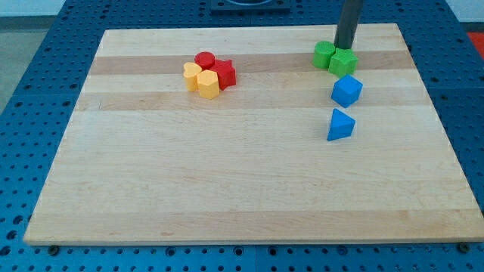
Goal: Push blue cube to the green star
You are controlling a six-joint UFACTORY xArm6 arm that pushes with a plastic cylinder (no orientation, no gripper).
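Note:
The blue cube (346, 91) sits on the wooden board at the view's upper right. Just above it lie two green blocks touching each other: one (325, 54) on the left and one (343, 62) on the right; the right one is the star. The blue cube's top nearly touches the right green block. My tip (345, 47) is at the lower end of the dark rod, right behind the green blocks, above the blue cube in the view.
A blue triangular block (339, 125) lies just below the blue cube. At the upper middle a cluster holds a red cylinder (204, 60), a red star-like block (222, 72), a yellow heart (192, 72) and a yellow block (208, 83).

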